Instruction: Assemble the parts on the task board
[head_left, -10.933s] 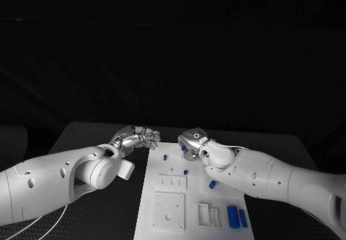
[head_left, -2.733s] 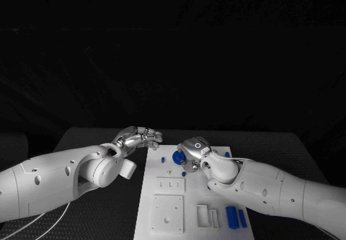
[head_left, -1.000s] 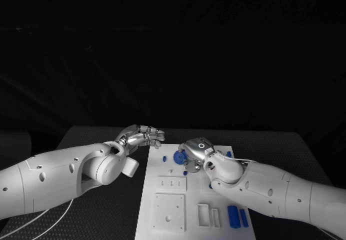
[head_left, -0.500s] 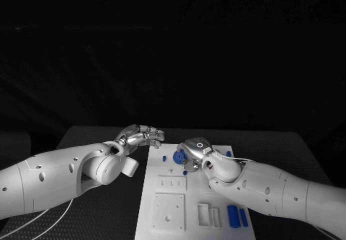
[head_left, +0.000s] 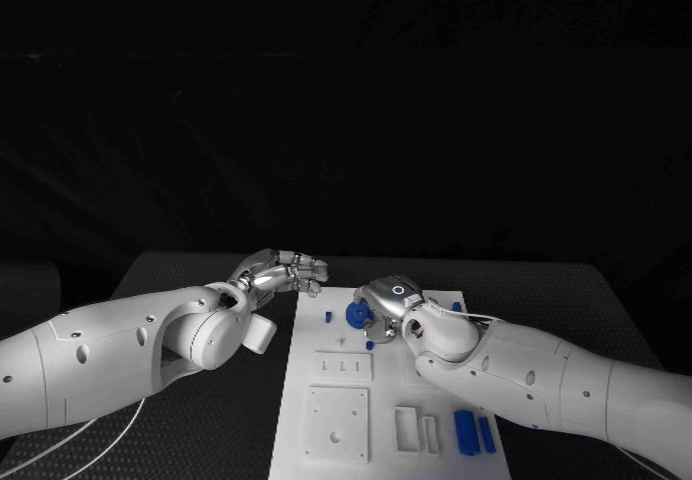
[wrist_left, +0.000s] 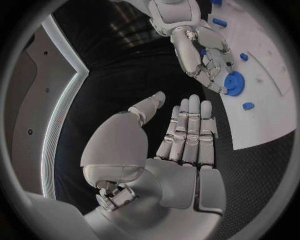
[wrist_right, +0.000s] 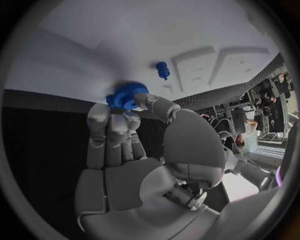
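Note:
The white task board (head_left: 378, 405) lies in the middle of the black table. My right hand (head_left: 387, 298) is over the board's far part and pinches a round blue gear (head_left: 359, 316) between thumb and fingertips. The right wrist view shows the gear (wrist_right: 128, 96) close against the board (wrist_right: 125, 40), beside a small blue peg (wrist_right: 162, 70). My left hand (head_left: 283, 271) hovers off the board's far left corner and holds nothing. In the left wrist view its fingers (wrist_left: 189, 131) are stretched out side by side, with the right hand (wrist_left: 209, 55) and gear (wrist_left: 233, 82) beyond them.
Small blue pegs stand on the board at its far left (head_left: 327, 317) and near the middle (head_left: 369, 345). Two blue bars (head_left: 464, 430) lie at the near right, beside white slotted blocks (head_left: 410, 428). A square plate with a hole (head_left: 336, 410) sits at the near left.
In the last second almost nothing has moved. Compared with the oldest frame, my right hand now holds the large blue gear, higher over the board.

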